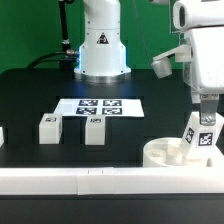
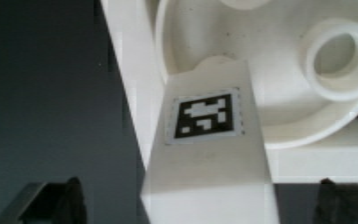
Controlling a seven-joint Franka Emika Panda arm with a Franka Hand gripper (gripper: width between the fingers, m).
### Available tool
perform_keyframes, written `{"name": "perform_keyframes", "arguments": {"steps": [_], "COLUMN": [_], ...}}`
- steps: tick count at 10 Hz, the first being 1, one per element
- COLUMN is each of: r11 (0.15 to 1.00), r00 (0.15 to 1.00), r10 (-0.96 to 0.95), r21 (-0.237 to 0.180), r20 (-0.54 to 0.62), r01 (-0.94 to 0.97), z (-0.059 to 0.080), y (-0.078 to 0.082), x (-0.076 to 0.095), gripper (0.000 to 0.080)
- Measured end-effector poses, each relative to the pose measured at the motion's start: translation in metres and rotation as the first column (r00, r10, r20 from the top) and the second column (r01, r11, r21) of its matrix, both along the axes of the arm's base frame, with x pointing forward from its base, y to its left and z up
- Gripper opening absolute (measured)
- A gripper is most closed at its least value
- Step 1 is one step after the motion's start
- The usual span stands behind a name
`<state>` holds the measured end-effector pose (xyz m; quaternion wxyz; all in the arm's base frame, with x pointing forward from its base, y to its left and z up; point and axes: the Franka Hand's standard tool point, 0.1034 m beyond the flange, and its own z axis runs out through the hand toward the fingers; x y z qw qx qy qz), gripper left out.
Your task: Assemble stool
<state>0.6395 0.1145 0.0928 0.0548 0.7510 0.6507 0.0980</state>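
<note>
The round white seat [image 1: 165, 154] lies at the exterior view's lower right, against the white bar. One white leg [image 1: 203, 138] with a tag stands tilted on the seat. My gripper [image 1: 205, 110] is at the leg's top end. In the wrist view the leg [image 2: 202, 150] runs between my fingers [image 2: 59, 202] with a dark gap on each side, so my gripper [image 2: 197, 205] looks open around it. The seat [image 2: 291, 70] with its round recess lies behind the leg. Two more legs [image 1: 48, 129] [image 1: 95, 129] stand on the black table.
The marker board [image 1: 98, 105] lies flat behind the two loose legs. A long white bar [image 1: 100, 181] runs along the table's front edge. The arm's white base [image 1: 103, 50] stands at the back. A small white object [image 1: 2, 136] shows at the left edge.
</note>
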Motion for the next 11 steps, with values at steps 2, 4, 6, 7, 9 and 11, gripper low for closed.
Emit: {"name": "perform_keyframes", "arguments": {"steps": [2, 4, 6, 7, 9, 11], "r11": [1.000, 0.993, 0.995, 0.995, 0.995, 0.995], "r00": [1.000, 0.995, 0.996, 0.996, 0.996, 0.996], "r10": [0.026, 0.102, 0.087, 0.085, 0.081, 0.081], "r21": [-0.015, -0.052, -0.051, -0.051, -0.051, -0.051], "r20": [-0.007, -0.019, -0.020, -0.018, -0.022, -0.025], "r01": [-0.027, -0.102, -0.088, -0.085, -0.082, -0.082], "z": [-0.002, -0.010, -0.011, -0.010, -0.011, -0.011], "y": [0.000, 0.002, -0.002, -0.002, -0.004, -0.004], "x": [0.001, 0.013, 0.014, 0.015, 0.014, 0.012], "gripper": [0.0649, 0.0649, 0.0649, 0.0622, 0.0446, 0.0369]}}
